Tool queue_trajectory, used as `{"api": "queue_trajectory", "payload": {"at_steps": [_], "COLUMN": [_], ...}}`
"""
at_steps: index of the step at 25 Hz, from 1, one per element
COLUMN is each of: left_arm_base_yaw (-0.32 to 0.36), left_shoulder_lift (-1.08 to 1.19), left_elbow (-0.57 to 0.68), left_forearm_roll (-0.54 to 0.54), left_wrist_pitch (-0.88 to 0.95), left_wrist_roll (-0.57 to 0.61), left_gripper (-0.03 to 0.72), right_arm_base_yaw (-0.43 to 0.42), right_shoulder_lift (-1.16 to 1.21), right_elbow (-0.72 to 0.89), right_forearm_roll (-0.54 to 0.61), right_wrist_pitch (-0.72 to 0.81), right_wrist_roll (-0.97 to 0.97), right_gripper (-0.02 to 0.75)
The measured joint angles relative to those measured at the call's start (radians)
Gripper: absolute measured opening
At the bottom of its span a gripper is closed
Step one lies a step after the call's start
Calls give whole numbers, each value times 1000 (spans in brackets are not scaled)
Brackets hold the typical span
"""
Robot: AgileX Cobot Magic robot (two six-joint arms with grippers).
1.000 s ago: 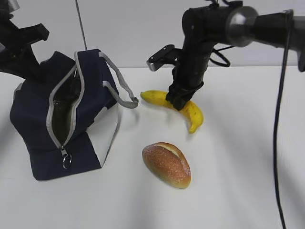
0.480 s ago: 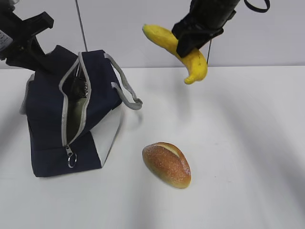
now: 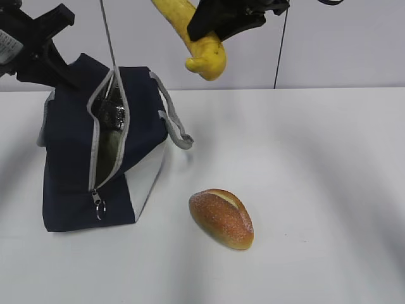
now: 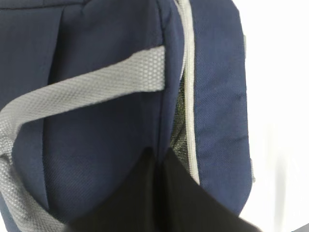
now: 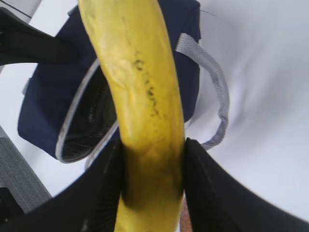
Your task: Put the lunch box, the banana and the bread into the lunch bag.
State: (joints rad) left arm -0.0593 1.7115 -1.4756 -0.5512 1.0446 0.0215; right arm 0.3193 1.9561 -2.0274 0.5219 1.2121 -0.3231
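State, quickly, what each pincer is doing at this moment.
Left pincer: at the lunch bag's rim, shut.
Right pincer: shut on the banana, held above the bag.

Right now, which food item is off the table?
The banana: the right gripper holds it in the air above the lunch bag. The bread lies on the table.

banana (image 3: 190,38): lifted off table, carried left | lunch bag (image 3: 69,164): tilted upright, apparently opened wider

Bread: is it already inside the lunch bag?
No, the bread lies on the white table, apart from the lunch bag.
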Motion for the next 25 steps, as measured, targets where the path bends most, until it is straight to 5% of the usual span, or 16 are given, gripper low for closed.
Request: {"api": "queue_trajectory", "payload": {"at_steps": [17,25], "left_arm_base_yaw": [0,0], "left_shoulder_lift": [0,0], "left_elbow": [0,0], "left_forearm_roll": [-34,-42], "left_wrist_pitch": [-13,-13], "left_wrist_roll": [0,1], "left_gripper": [-3,-3], "right_arm_base_yaw": [154,154], "right_shoulder_lift": [223,271], "right_elbow": [0,-2], "right_forearm_roll": [108,-9], "right_wrist_pitch": [-133,-185], "right_wrist_roll": [47,121], "right_gripper": [285,290]}}
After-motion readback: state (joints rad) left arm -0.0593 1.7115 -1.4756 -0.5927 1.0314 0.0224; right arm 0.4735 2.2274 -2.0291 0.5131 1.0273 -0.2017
